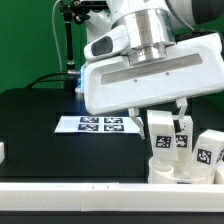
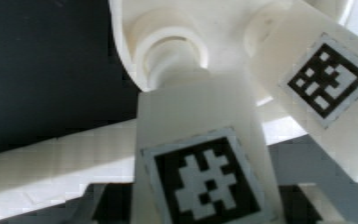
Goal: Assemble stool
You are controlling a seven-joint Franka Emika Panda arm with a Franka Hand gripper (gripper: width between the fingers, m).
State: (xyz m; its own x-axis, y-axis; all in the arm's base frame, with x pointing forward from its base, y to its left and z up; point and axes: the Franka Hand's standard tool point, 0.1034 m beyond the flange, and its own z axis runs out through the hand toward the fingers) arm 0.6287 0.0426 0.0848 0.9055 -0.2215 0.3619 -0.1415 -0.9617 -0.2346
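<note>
Stool leg (image 1: 163, 128): exterior view. An upright white block with black-and-white tags stood at 4 o'clock from the picture's centre, its lower end on the seat.
Seat (image 1: 178, 170): a white body at 5 o'clock, directly under the stool leg. Its lower part was hidden behind the white front rail (image 1: 70, 190).
Gripper (image 1: 160, 114): the jaws stood partly apart and clamped the upper end of the stool leg from both sides. The arm's large white housing (image 1: 140, 75) sat at 12 o'clock from it.
Second leg (image 1: 208, 150): upright, just beside the stool leg at its 3 o'clock, with one tag facing the camera.
Marker board (image 1: 100, 124): lay flat on the black table (image 1: 40, 115) at 9 o'clock from the stool leg, near it but apart.
White piece (image 1: 3, 152): at the far 9 o'clock edge, cut by the frame and well apart from the seat.
Stool leg (image 2: 194, 140): wrist view. It ran away from the camera, with a tag on its near face.
Socket collar (image 2: 171, 48): a round raised ring on the seat, which the far end of the stool leg met.
Second leg (image 2: 327, 75): beside the socket collar, showing a large tag.
Seat (image 2: 51, 165): its white edge crossed in front of the black table (image 2: 43, 80).
Fit: whether the leg end was fully home in the socket could not be told.
</note>
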